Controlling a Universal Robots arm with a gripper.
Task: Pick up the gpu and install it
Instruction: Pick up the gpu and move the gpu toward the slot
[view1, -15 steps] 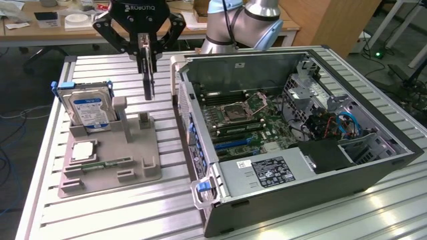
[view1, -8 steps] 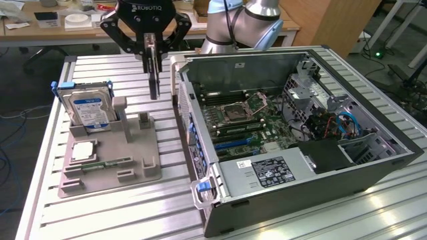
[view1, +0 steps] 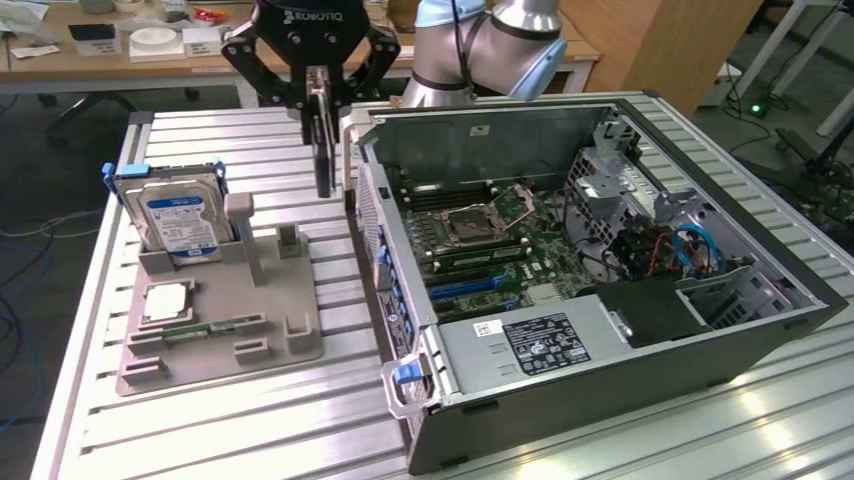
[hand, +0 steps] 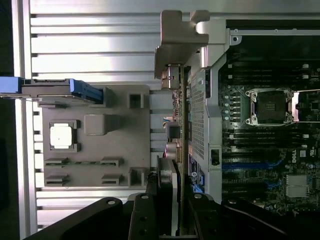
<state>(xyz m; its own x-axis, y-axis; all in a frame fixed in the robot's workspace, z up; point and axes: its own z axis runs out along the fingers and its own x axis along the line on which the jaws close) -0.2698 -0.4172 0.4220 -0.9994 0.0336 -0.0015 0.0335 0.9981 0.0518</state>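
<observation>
Hand (view1: 318, 92) pinches the gpu (view1: 322, 140) between its black fingers, gripping the top edge so the card hangs upright and edge-on, lifted clear of everything. Directly beneath it is the ribbed, silvery metal counter (view1: 240, 430). Below the hand toward the exterior view's left, a grey tray (view1: 200, 360) holds a hard drive (view1: 180, 220) standing in a blue frame and a square processor (view1: 167, 300). Below it toward the exterior view's right lies the open computer case (view1: 641, 385), its near wall just beside the card. Behind the hand are a cluttered far counter (view1: 107, 62) and a wooden cabinet (view1: 654, 40); cables (view1: 27, 235) trail over the dark floor.
</observation>
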